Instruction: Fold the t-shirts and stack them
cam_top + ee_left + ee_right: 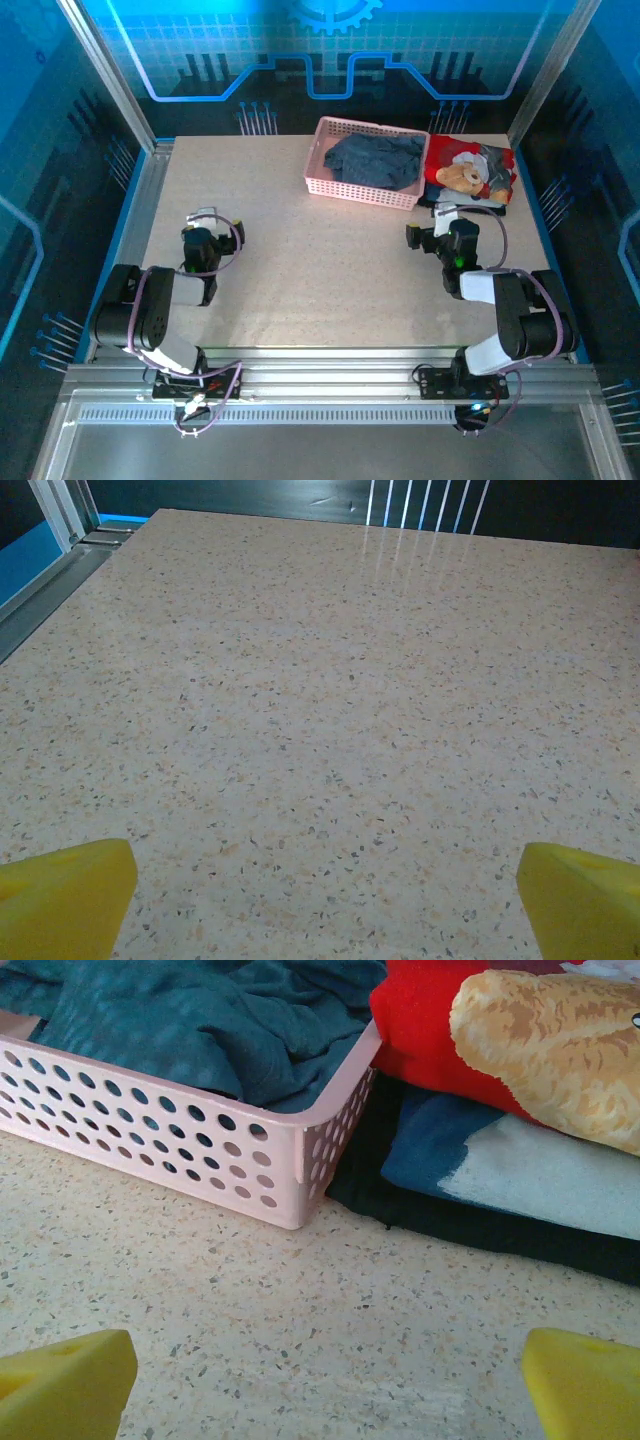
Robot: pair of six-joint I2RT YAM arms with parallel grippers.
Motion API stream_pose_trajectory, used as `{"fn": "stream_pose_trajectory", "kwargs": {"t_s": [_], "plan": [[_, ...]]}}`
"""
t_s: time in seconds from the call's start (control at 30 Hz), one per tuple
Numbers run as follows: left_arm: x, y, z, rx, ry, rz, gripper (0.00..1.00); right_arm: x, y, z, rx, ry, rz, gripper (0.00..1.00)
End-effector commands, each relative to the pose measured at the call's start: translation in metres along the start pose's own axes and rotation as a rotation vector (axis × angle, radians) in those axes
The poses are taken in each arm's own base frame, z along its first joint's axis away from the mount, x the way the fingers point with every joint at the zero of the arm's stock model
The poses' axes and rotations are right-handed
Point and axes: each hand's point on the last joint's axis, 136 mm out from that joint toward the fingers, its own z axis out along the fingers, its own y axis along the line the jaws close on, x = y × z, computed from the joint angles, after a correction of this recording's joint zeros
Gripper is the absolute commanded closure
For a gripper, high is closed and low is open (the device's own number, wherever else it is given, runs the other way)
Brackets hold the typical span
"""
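**Basket drag is looking like the main hazard**

Both grippers are hanging released and empty. The left gripper [320,905] is sitting with jaws spread wide over bare table [320,285] at about 9 o'clock. The right gripper [320,1385] is gaping at about 3 o'clock, facing the cloth.

The slate-blue shirt [375,160] is lying crumpled inside the pink basket [300,1150] at 12 o'clock. The teddy-bear shirt [468,170] is lying folded just beside the basket at 1 o'clock, on top of darker cloth [470,1225].

I'm thinking the blue one is where trouble is waiting. It is bunched against the basket walls, so a pull from one pinch is likely to drag or tip the light basket. The basket would then be shoving into the folded pile next to it. The right gripper is also working so close to the teddy-bear shirt that a careless reach could be snagging its edge and undoing the fold.
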Motion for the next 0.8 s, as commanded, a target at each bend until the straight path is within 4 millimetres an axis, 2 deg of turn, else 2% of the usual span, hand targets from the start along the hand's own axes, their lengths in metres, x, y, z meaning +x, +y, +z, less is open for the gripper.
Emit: {"fn": "stream_pose_trajectory", "kwargs": {"t_s": [0.0, 0.67, 0.73, 0.77], "plan": [[-0.011, -0.002, 0.001, -0.002, -0.036, -0.016, 0.01, -0.004, 0.004, 0.003, -0.019, -0.004, -0.012, 0.00], [-0.010, -0.003, 0.001, -0.001, -0.031, -0.009, 0.01, -0.005, 0.003, 0.003, -0.022, -0.003, -0.008, 0.00], [-0.020, -0.012, 0.000, 0.036, -0.036, 0.016, 0.01, -0.016, 0.013, 0.000, -0.069, 0.015, -0.042, 0.00], [-0.029, -0.022, -0.005, 0.064, 0.011, 0.050, 0.01, -0.023, 0.016, -0.005, -0.077, 0.095, -0.038, 0.00]]}}
